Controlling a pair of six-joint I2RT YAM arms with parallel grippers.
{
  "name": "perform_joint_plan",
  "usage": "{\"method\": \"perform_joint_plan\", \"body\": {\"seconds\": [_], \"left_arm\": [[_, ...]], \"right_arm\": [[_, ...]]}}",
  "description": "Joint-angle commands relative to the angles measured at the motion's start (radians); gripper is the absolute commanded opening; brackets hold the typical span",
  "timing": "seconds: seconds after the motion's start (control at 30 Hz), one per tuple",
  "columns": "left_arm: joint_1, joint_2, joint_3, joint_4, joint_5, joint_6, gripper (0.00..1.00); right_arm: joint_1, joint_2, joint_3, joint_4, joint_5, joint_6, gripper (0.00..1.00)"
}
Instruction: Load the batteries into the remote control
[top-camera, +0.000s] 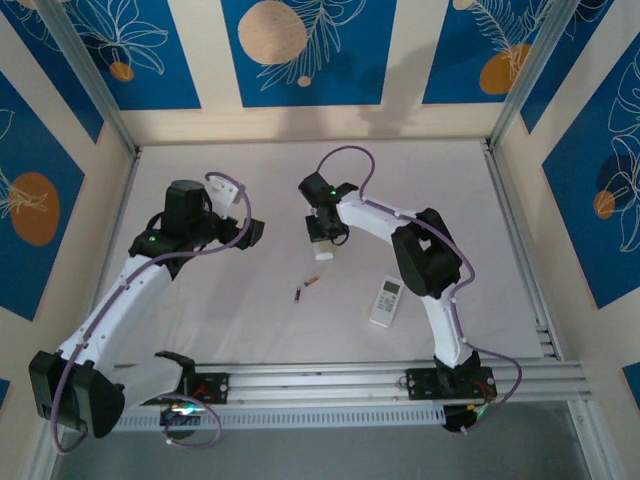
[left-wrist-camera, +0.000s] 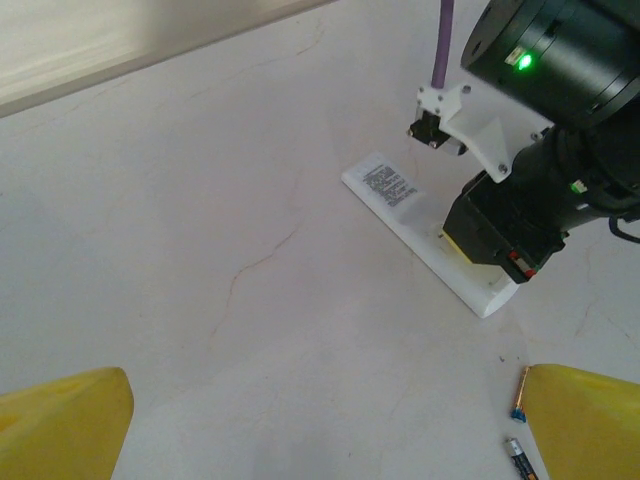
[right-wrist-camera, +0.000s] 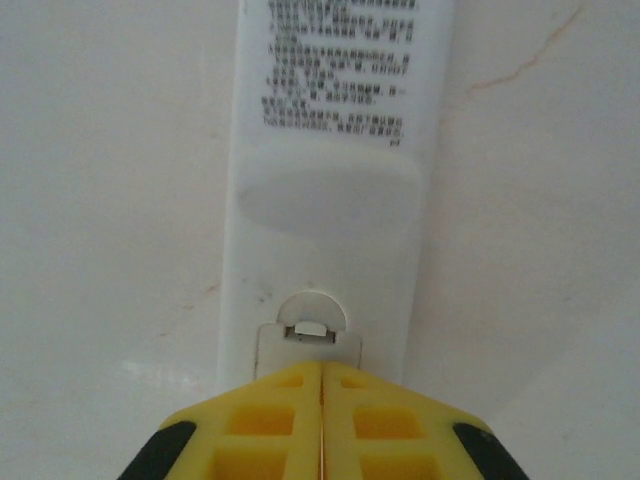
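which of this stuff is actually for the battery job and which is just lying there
For the job:
- face-down remote
- loose battery and second battery beside it
- right gripper, shut at that remote's end

Lying about:
- button-side-up remote, untouched, probably spare

the left arm (top-camera: 115, 300) and right arm (top-camera: 447, 325) wear white shells with black joint housings (top-camera: 425, 255). purple cables (top-camera: 345, 152) loop along them, and small green lights (top-camera: 331, 190) glow. the fingers (right-wrist-camera: 270, 425) are yellow, moulded with square pockets.
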Motion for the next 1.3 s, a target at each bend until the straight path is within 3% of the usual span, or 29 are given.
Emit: {"method": "perform_joint_plan", "body": {"seconds": [0.0,0.13,0.3,0.57,0.77,0.97,1.07,1.17,1.27], "left_arm": [[-0.011,-0.018,-0.010,-0.005,-0.004,0.018,1.00],[-0.011,-0.015,-0.009,-0.005,0.001,0.017,1.00],[-0.011,-0.018,-0.009,-0.007,-0.006,0.020,1.00],[-0.011,-0.019,-0.010,-0.006,-0.003,0.018,1.00],[-0.011,-0.016,-0.012,-0.004,-0.008,0.021,1.00],[-0.011,-0.006,-0.033,0.036,-0.025,-0.024,1.00],[-0.010,0.020,-0.034,0.084,0.004,-0.176,1.00],[-0.010,0.062,-0.013,0.170,0.108,-0.393,0.95],[-0.010,0.115,0.027,0.215,0.122,-0.575,0.92]], "right_arm": [[-0.001,0.022,-0.013,-0.022,-0.018,0.021,0.14],[-0.001,-0.034,-0.011,-0.020,-0.015,0.017,0.36],[0.018,-0.052,0.013,-0.066,0.061,0.067,0.53],[0.036,0.048,0.046,-0.098,0.039,0.093,0.64],[0.036,0.105,0.063,-0.093,0.007,0.082,0.63],[0.026,0.059,0.041,-0.082,-0.035,0.085,0.40],[0.017,-0.047,-0.015,-0.010,-0.082,0.064,0.35],[0.002,-0.185,-0.129,0.123,-0.185,0.044,0.34],[-0.003,-0.327,-0.261,0.255,-0.278,0.006,0.34]]}}
